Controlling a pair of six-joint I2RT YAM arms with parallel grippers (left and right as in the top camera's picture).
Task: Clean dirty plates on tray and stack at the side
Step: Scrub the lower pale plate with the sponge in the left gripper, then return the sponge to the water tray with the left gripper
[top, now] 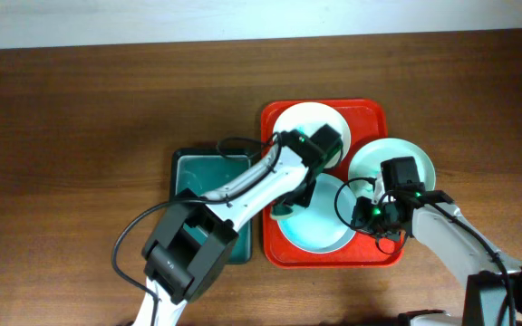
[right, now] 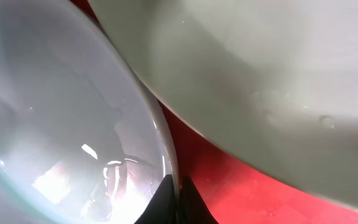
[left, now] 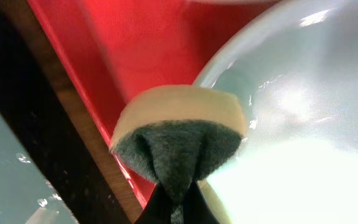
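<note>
Three pale plates sit on the red tray [top: 370, 116]: one at the back [top: 299, 120], one at the right [top: 404, 152], one at the front [top: 320, 228]. My left gripper [top: 290, 205] is shut on a sponge [left: 178, 132] with a dark green top and tan underside, at the left rim of the front plate [left: 291, 112]. My right gripper [top: 359, 214] is shut on that plate's right rim [right: 163, 134]; the wet plate fills the left of the right wrist view, and the right plate [right: 260, 74] lies beside it.
A dark green basin [top: 188, 172] with water stands left of the tray on the brown wooden table [top: 80, 136]. Its edge shows in the left wrist view [left: 17, 155]. Both arms cross over the tray.
</note>
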